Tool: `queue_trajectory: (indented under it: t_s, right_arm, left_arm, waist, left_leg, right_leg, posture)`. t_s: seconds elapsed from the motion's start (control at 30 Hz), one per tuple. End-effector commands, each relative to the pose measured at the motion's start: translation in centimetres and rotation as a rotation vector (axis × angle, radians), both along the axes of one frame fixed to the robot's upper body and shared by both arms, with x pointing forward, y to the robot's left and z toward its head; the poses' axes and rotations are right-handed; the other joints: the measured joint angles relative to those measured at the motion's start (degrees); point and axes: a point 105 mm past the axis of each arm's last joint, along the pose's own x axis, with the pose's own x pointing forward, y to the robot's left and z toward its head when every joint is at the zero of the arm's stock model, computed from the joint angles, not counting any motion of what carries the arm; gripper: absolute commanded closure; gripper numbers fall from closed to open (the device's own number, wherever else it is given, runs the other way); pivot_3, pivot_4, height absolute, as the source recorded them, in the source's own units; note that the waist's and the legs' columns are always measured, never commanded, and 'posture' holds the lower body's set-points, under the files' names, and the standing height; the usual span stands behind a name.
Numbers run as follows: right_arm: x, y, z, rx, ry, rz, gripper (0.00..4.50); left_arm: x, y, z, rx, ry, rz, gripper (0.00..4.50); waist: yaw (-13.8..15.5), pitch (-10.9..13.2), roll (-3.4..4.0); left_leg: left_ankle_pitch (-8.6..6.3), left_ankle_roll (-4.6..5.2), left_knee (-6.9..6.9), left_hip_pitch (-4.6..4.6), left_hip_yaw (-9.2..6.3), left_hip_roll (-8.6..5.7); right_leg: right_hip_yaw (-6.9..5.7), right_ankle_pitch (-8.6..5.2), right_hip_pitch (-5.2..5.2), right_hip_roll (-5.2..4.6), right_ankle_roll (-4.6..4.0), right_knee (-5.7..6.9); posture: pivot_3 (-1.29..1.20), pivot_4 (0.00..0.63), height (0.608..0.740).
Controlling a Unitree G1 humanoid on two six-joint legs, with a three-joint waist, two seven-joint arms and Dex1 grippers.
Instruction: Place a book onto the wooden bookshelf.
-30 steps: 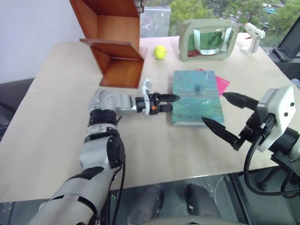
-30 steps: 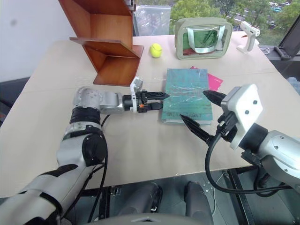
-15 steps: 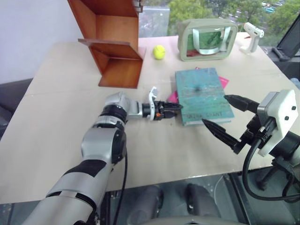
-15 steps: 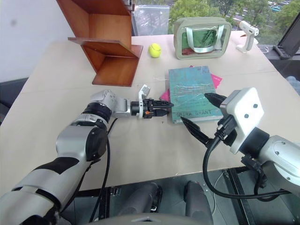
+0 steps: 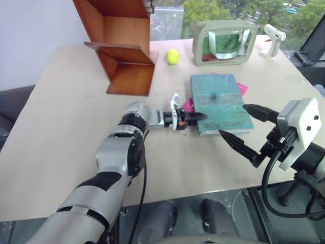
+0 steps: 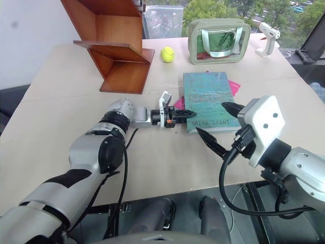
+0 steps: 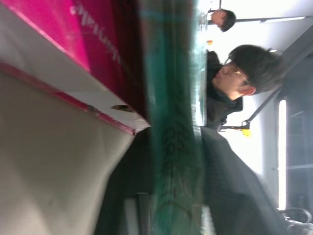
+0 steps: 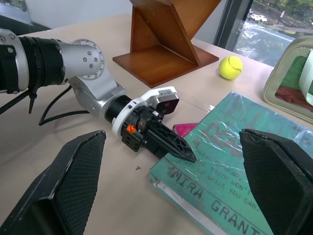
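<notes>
A: Daylight's coming through the windows [image 5: 172, 20], table [image 5: 66, 101] evenly bright, shadows staying soft.
B: Left wrist view's blurring close up, backlight blowing out; book [image 8: 230, 147] cover's glaring.

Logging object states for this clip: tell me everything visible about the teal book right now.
The teal book is large and thin, with a mottled, glossy blue-green cover that looks plastic-wrapped, dark printed lettering near its front edge and pale page edges. It lies on top of a smaller pink book that pokes out at its left side and far right corner. The left gripper, jaws nearly closed, meets its near left corner; whether it grips cannot be told. The right gripper hovers open by its near right corner.
</notes>
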Motion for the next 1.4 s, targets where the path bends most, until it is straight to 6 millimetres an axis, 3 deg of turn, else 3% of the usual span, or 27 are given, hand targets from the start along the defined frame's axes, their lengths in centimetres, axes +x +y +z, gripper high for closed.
queue_trajectory:
  t_s: [0.03,0.13,0.33,0.6,0.63,0.67,0.73,0.8,1.17,1.33,1.4]
  right_arm:
    - [-0.4,0.2,0.9,-0.007,-0.055,0.009,0.0]
    - [-0.4,0.3,0.9,-0.005,-0.058,0.013,0.0]
    - [-0.1,0.5,0.8,-0.009,-0.057,0.045,0.0]
    - [0.5,0.6,0.1,-0.052,-0.043,0.09,0.0]
    - [0.6,0.6,0.1,-0.054,-0.043,0.094,0.0]
    - [0.7,0.6,0.1,-0.055,-0.044,0.097,0.0]
    - [0.8,0.6,0.1,-0.055,-0.046,0.103,0.0]
    - [0.8,0.6,0.1,-0.057,-0.048,0.107,0.0]
    - [0.3,0.5,0.1,-0.063,-0.058,0.085,0.0]
    - [0.2,0.5,0.1,-0.063,-0.061,0.076,0.0]
    - [0.1,0.4,0.1,-0.064,-0.063,0.073,0.0]
  left_arm:
    - [0.8,1.1,1.1,-0.038,-0.008,0.065,4.49]
    - [0.6,1.9,1.5,-0.079,0.013,0.09,4.49]
    - [-2.4,4.2,1.3,-0.117,-0.04,0.214,4.49]
    - [-3.6,4.7,0.1,-0.059,-0.047,0.357,4.49]
    - [-3.7,4.8,0.0,-0.067,-0.041,0.35,3.7]
    - [-3.6,4.9,0.0,-0.07,-0.038,0.338,3.47]
    - [-3.2,4.9,0.2,-0.069,-0.027,0.302,2.57]
    - [-2.6,5.0,0.4,-0.065,-0.017,0.28,2.05]
    - [0.4,6.0,1.8,-0.078,-0.025,0.222,2.05]
    - [0.3,4.6,1.6,-0.056,-0.051,0.14,2.05]
    - [-0.3,3.7,1.5,-0.059,-0.056,0.09,2.57]
  waist:
    - [-0.05,0.0,0.0]
    - [-0.29,-0.01,0.01]
    - [-0.97,0.0,-0.01]
    - [-0.71,-0.01,0.0]
    - [-0.64,-0.01,0.0]
    - [-0.54,-0.01,0.0]
    - [-0.38,0.0,0.0]
    - [-0.25,0.0,0.0]
    - [0.13,-0.01,0.01]
    - [0.11,-0.01,0.02]
    - [0.1,-0.01,0.02]
  left_leg:
    - [0.0,0.0,0.01,0.0,0.0,0.0]
    - [0.0,0.0,0.0,0.02,0.0,0.02]
    - [-0.02,0.01,0.01,0.0,0.02,0.04]
    - [-0.02,-0.07,0.09,0.04,0.08,0.09]
    - [-0.04,-0.11,0.09,0.05,0.09,0.09]
    - [-0.04,-0.1,0.1,0.07,0.09,0.09]
    - [-0.04,-0.1,0.13,0.06,0.1,0.07]
    - [-0.03,-0.08,0.13,0.06,0.1,0.06]
    - [0.0,-0.06,0.12,0.04,0.09,0.03]
    - [-0.01,-0.04,0.11,0.02,0.07,0.01]
    - [-0.01,-0.04,0.1,0.01,0.07,0.0]
  right_leg:
    - [0.0,0.0,0.0,0.0,0.0,0.0]
    - [0.02,0.0,0.0,0.0,0.0,0.01]
    - [0.08,0.0,0.0,-0.04,0.01,-0.01]
    - [0.04,0.01,0.06,0.02,0.04,0.04]
    - [0.04,0.02,0.07,0.02,0.05,0.04]
    - [0.04,0.03,0.09,0.03,0.07,0.04]
    - [0.04,0.04,0.09,0.03,0.09,0.04]
    - [0.05,0.04,0.08,0.04,0.09,0.04]
    - [0.07,0.05,0.03,0.05,0.07,0.03]
    - [0.06,0.05,0.03,0.01,0.07,0.02]
    - [0.06,0.05,0.03,0.0,0.07,0.01]
  posture:
    - [0.0,0.15,0.74]
    - [0.0,0.15,0.74]
    - [0.0,0.15,0.74]
    - [0.0,0.15,0.74]
    - [0.0,0.15,0.74]
    - [0.0,0.15,0.74]
    - [0.0,0.15,0.74]
    - [0.0,0.15,0.74]
    - [0.0,0.15,0.74]
    - [0.0,0.15,0.74]
    - [0.0,0.15,0.74]
